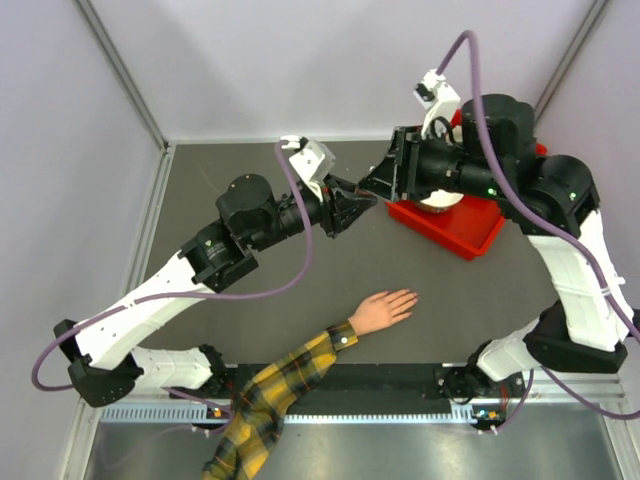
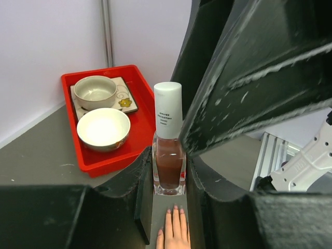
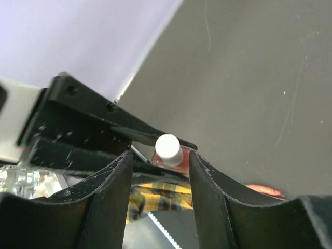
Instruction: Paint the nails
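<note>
Arms meet over a dark grey table (image 1: 470,310).
Left fingers (image 2: 143,174) clamp a small glass bottle of brown polish (image 2: 168,166); right fingers (image 3: 111,192) stand parted around its white cap (image 3: 168,147); the pale peach mannequin hand's nails (image 2: 175,209) lie on the table, apart from both.

Left gripper (image 1: 360,205) and right gripper (image 1: 380,185) meet above mid-table, bottle (image 2: 168,155) between: no passage there. Tray (image 1: 478,240) blocks far right. Hand (image 1: 383,311) lies well apart near front; open mat (image 1: 460,320) right of its fingers (image 1: 405,298).
</note>
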Robot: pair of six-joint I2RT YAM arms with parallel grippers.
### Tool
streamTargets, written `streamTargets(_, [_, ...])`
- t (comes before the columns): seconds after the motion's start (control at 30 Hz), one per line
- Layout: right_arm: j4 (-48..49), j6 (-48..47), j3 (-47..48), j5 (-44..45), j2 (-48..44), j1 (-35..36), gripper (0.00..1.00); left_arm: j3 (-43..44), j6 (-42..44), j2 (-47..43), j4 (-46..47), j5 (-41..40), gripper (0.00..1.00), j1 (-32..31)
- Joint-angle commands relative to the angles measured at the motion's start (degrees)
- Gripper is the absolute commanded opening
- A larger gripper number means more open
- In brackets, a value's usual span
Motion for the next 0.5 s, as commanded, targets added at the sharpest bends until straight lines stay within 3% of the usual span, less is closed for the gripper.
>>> streamTargets(0.0, [0.1, 0.1, -1.6, 1.6, -1.3, 0.1, 0.47, 2.7, 1.3, 0.7, 1.1, -1.0, 0.0, -0.2])
streamTargets(0.27, [0.0, -0.9, -2.1, 3.8, -1.1, 0.1, 0.45, 2.7, 1.4, 1.3, 1.4, 0.4, 0.0, -0.2])
streamTargets(0.47, [0.0, -1.2, -2.5, 4.6, -0.9, 0.2, 0.31, 2.6, 1.4, 1.1, 1.6, 2.2, 0.0, -0.2])
